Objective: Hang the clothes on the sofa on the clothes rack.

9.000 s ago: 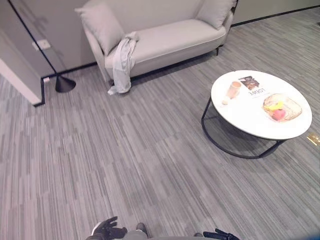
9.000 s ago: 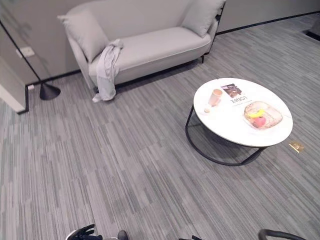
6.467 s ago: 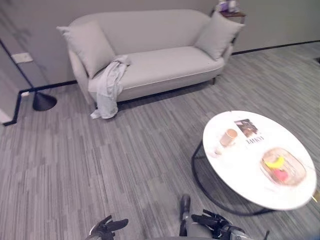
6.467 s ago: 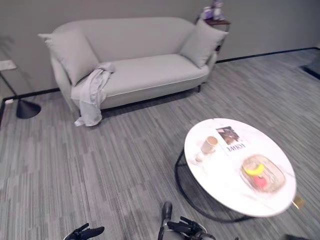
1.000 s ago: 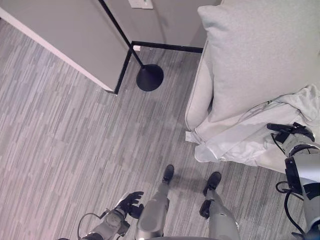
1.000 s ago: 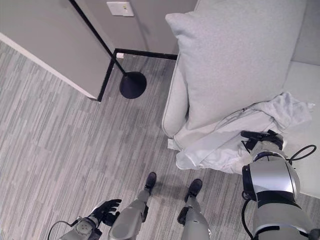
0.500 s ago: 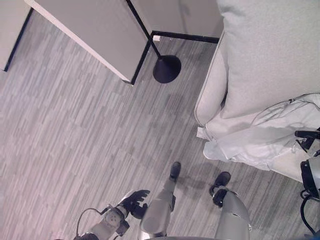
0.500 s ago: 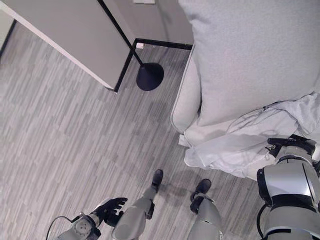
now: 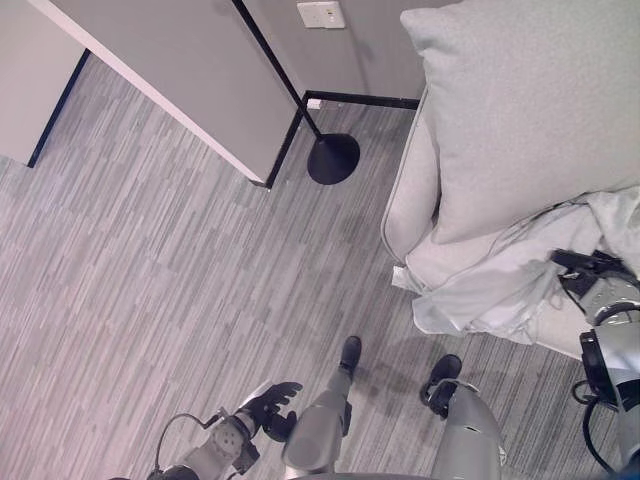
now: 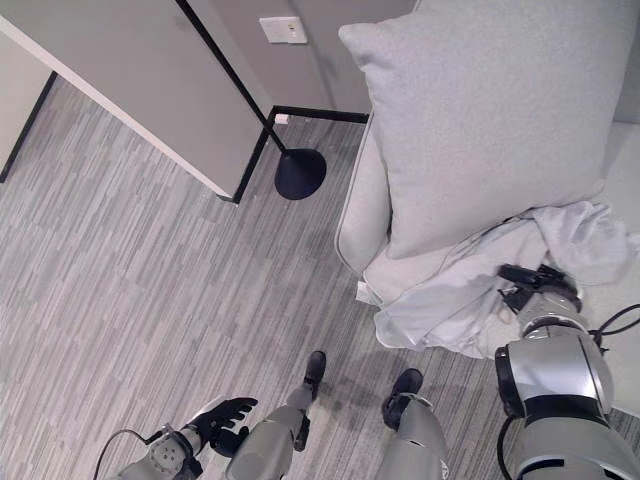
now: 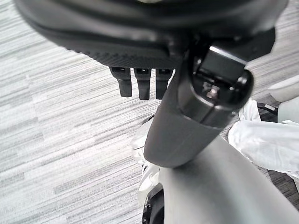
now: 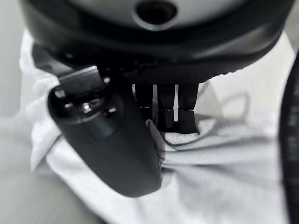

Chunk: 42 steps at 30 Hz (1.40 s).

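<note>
On the sofa [image 10: 365, 225], pale garment [image 10: 450, 295], right hand [image 10: 530, 281] fingers [image 12: 164, 112] pinching it

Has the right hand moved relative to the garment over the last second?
Cannot tell much: the camera shifted, but the right hand stays on the pale garment at the sofa seat's front edge, fingers pressed into the cloth.

Counted: one sofa [image 10: 362, 215]; one cushion [image 10: 490, 110]; one pale garment [image 10: 470, 285]; one black floor-lamp base [image 10: 300, 173]; one wall socket plate [image 10: 283, 29]; two robot hands, left hand [image 10: 222, 416] and right hand [image 10: 532, 283].
</note>
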### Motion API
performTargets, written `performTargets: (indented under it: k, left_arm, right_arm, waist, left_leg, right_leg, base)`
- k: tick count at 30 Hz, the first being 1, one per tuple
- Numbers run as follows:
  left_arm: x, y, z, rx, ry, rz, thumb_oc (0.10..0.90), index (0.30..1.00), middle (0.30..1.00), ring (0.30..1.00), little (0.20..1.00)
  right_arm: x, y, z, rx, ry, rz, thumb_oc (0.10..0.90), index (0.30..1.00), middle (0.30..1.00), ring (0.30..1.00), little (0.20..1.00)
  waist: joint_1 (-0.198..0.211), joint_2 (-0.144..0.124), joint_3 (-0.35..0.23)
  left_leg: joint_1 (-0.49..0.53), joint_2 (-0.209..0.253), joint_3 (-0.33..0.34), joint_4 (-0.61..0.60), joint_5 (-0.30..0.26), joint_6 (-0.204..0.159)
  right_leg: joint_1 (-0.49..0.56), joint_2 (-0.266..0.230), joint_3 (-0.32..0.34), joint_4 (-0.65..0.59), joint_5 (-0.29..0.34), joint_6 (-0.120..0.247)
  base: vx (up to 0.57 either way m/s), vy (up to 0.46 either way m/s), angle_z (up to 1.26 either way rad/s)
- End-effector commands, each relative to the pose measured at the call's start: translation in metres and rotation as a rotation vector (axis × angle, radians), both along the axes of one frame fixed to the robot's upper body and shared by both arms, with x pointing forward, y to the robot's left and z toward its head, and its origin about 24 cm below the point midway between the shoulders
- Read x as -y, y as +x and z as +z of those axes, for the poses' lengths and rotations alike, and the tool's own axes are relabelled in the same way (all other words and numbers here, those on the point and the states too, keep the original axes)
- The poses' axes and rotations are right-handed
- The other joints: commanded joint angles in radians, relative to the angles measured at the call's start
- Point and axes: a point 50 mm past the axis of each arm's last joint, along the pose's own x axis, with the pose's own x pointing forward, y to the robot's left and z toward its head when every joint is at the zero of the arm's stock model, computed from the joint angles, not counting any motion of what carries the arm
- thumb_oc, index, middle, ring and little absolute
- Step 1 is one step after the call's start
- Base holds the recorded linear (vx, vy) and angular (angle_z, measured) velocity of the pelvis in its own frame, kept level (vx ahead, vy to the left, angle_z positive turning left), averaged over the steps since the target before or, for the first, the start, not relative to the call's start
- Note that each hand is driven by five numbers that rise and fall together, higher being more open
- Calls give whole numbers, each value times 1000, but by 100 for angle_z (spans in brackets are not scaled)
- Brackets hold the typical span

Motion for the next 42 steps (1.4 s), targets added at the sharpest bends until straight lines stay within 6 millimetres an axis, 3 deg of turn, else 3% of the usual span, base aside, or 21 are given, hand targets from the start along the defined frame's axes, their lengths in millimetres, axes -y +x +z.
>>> performTargets:
  k: [1,2,4,5,7,9,10,12,16,17,18,20,24,31,34,38,42]
  left_arm:
    - [3,10,3,51,9,-39,800,900,900,900,900]
    - [2,10,3,50,10,-37,800,900,900,900,900]
    - [1,7,2,43,10,-19,800,900,900,900,900]
    - [-2,1,-2,24,15,26,800,900,900,900,900]
    - [-6,-3,-5,16,22,86,800,900,900,900,900]
    - [-11,-7,-4,17,8,119,800,900,900,900,900]
    - [-11,-7,-4,16,9,118,800,900,900,900,900]
    - [-20,8,14,109,-71,193,800,900,900,900,900]
    - [-29,19,31,184,-129,242,800,900,900,900,900]
    - [-32,25,39,226,-163,280,800,900,900,900,900]
    - [-42,39,64,335,-266,386,800,900,900,900,900]
    - [-43,39,64,335,-265,388,800,900,900,900,900]
    - [-51,62,116,575,-403,475,800,900,900,900,900]
    - [-59,99,196,1013,-361,451,800,900,900,900,900]
    - [-45,116,214,1129,-408,470,800,900,900,900,900]
    - [-11,132,208,1070,-502,422,800,900,900,900,900]
    - [33,139,189,933,-578,321,800,900,900,900,900]
  right_arm:
    - [-25,37,55,434,19,83,400,300,300,300,300]
    - [-26,37,54,433,20,84,400,300,300,300,300]
    - [-34,42,63,486,-2,115,400,300,300,300,300]
    - [-53,47,88,636,-48,199,400,300,300,300,300]
    - [-68,41,119,800,-129,283,400,300,300,300,300]
    - [-69,29,132,883,-217,307,400,300,300,300,300]
    - [-69,29,132,882,-217,306,400,300,300,300,300]
    - [-75,15,157,977,-329,357,400,300,300,300,300]
    - [-78,7,170,1036,-377,360,400,300,300,300,300]
    - [-82,3,180,1081,-399,379,400,300,300,300,300]
    - [-94,-2,197,1156,-424,409,400,300,300,300,300]
    - [-95,-2,197,1157,-422,409,400,300,300,300,300]
    - [-121,-7,231,1251,-502,496,400,300,300,300,300]
    - [-165,-11,250,1329,-550,655,400,300,300,300,300]
    - [-184,-11,250,1355,-542,715,400,300,300,300,300]
    - [-207,-12,258,1422,-495,762,400,300,300,300,300]
    - [-228,-16,275,1494,-487,789,400,300,300,300,300]
  waist:
    - [4,-97,42]
    - [1,-98,38]
    - [-6,-105,41]
    - [-32,-128,28]
    - [-56,-157,4]
    - [-54,-187,-44]
    - [-53,-187,-43]
    - [-57,-221,-86]
    - [-58,-248,-115]
    - [-60,-254,-126]
    - [-63,-279,-156]
    - [-65,-283,-156]
    - [-80,-323,-195]
    - [-106,-371,-226]
    - [-121,-388,-239]
    - [-143,-405,-251]
    - [-161,-414,-256]
  left_leg:
    - [157,4,51,-7,-107,22]
    - [169,9,51,-12,-123,21]
    - [174,5,61,-4,-114,28]
    - [197,3,79,17,-137,34]
    - [232,4,99,36,-158,36]
    - [274,-2,112,44,-173,35]
    - [277,-1,112,44,-174,35]
    - [309,-6,125,49,-184,36]
    - [330,-12,137,46,-184,41]
    - [343,-8,146,46,-193,40]
    - [371,-9,168,42,-200,43]
    - [368,-14,167,41,-194,46]
    - [401,-17,209,48,-213,51]
    - [434,-13,267,83,-247,53]
    - [449,-10,285,96,-259,52]
    - [466,-4,302,102,-266,54]
    - [483,1,319,94,-264,55]
  right_leg:
    - [181,27,120,-214,81,125]
    - [192,34,135,-214,57,134]
    - [201,30,127,-232,91,127]
    - [241,39,142,-265,105,129]
    - [302,49,158,-323,129,135]
    - [371,61,158,-383,143,137]
    - [375,63,158,-387,144,137]
    - [432,70,162,-442,166,144]
    - [459,70,166,-476,188,149]
    - [469,75,172,-480,187,151]
    - [492,79,189,-504,201,155]
    - [490,75,188,-507,208,156]
    - [510,82,225,-530,228,161]
    - [525,96,282,-539,237,160]
    - [534,103,301,-536,233,157]
    - [541,111,320,-529,231,154]
    - [540,122,336,-526,230,152]
  base:
    - [9,95,-8]
    - [-60,125,-9]
    - [-8,60,-26]
    - [36,69,-27]
    - [51,59,-19]
    - [97,24,-25]
    - [96,18,-26]
    - [55,31,-23]
    - [28,32,-10]
    - [5,70,-9]
    - [6,68,-11]
    - [-6,41,-32]
    - [-18,33,-29]
    - [-25,-9,-35]
    - [-22,-29,-20]
    - [-11,-35,-18]
    - [-6,-25,-13]
